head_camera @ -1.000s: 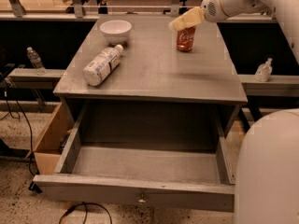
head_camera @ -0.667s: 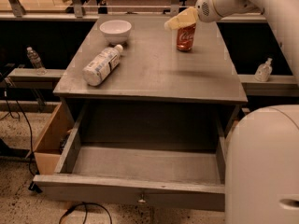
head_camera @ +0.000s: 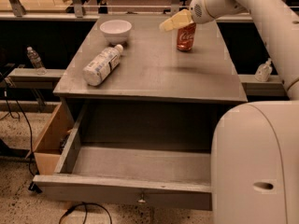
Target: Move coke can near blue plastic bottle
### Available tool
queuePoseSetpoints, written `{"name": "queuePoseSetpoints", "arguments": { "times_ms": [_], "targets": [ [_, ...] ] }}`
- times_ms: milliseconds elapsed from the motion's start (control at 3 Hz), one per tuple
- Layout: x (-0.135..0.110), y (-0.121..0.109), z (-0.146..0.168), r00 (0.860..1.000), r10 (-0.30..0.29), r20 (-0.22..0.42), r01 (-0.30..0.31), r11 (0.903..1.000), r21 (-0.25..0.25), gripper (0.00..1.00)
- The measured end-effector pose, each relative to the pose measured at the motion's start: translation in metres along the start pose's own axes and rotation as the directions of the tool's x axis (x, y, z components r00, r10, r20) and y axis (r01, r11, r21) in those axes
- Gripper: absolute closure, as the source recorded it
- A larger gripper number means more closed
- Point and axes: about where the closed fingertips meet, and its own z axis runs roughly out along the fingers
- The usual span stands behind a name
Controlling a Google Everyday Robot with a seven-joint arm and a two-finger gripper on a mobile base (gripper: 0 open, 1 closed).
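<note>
The coke can (head_camera: 186, 37), red with white script, stands upright at the back right of the grey table top (head_camera: 159, 73). The blue plastic bottle (head_camera: 102, 65), pale with a white cap and a light label, lies on its side at the left of the table, cap toward the back. My gripper (head_camera: 172, 22) hangs at the can's top, just to its upper left, and covers part of the rim. The can and the bottle lie well apart.
A white bowl (head_camera: 115, 30) sits at the back left of the table. The table's drawer (head_camera: 135, 167) stands pulled open toward the front. A slim clear water bottle (head_camera: 33, 59) stands on the left ledge and a pump bottle (head_camera: 264, 70) on the right ledge.
My gripper has moved left, from over the can's top to its upper left. The can and the bottle have not moved.
</note>
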Motion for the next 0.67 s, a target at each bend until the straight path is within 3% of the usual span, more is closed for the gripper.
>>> {"name": "queuePoseSetpoints", "arguments": {
  "times_ms": [667],
  "targets": [
    [0.011, -0.019, 0.014, 0.998, 0.054, -0.028, -0.053, 0.9978, 0.041, 0.0]
  ]
}}
